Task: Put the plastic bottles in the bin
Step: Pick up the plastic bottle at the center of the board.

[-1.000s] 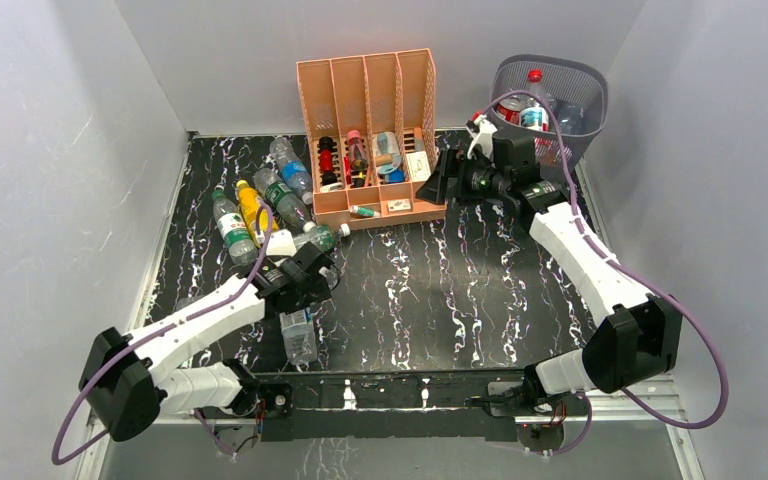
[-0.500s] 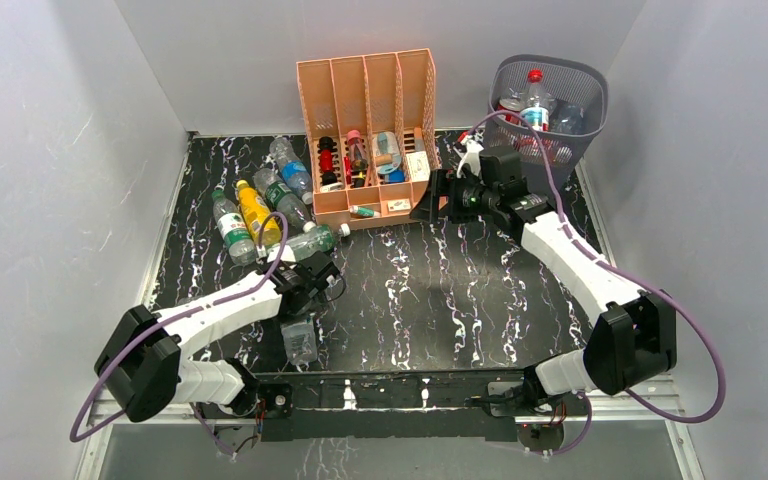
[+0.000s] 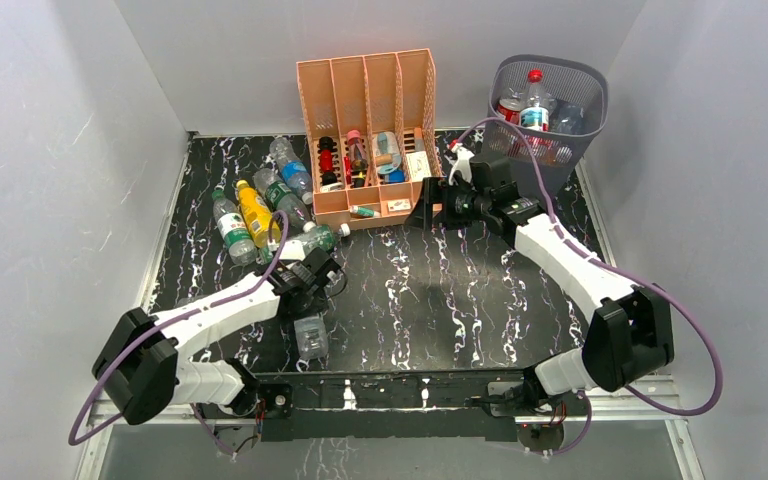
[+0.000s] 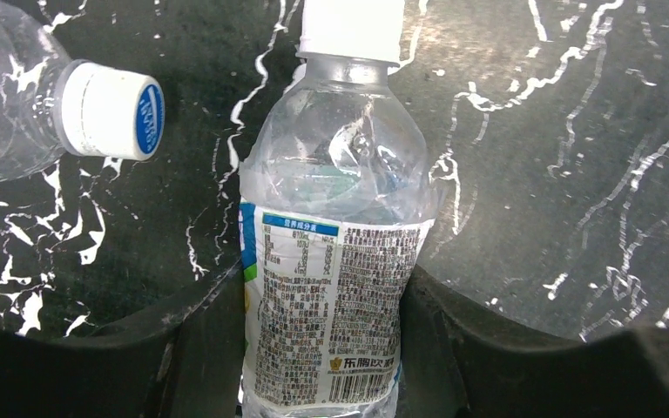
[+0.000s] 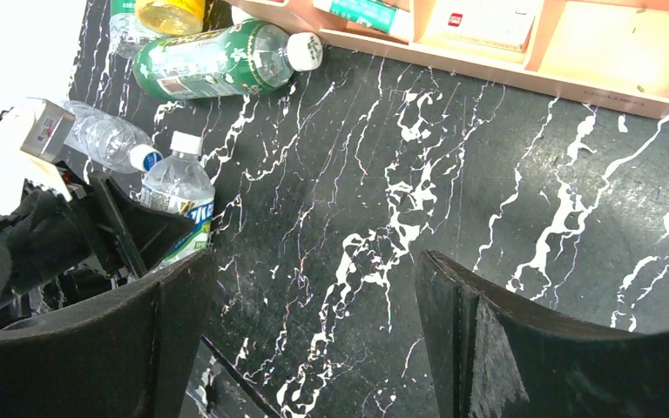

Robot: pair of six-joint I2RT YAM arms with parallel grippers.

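Left fingers [image 4: 183,348] seem clamped on the labelled middle of the clear bottle [image 4: 335,287] — light, crushable, slick. Right fingers [image 5: 488,348] stand wide, empty.

left arm [image 3: 215,312], right arm [image 3: 570,262]: white link shells | joints [image 3: 632,340]: blocky black housings, largest near the bases, rounded corners | cables [image 3: 720,375]: purple, looped alongside | right gripper [image 5: 314,261] fingers [image 5: 531,348]: matte black, broad wedges

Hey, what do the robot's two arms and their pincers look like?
The left arm and right arm have white link shells, boxy black joints and looping purple cables. The left pincer and right pincer each have two broad matte black fingers.
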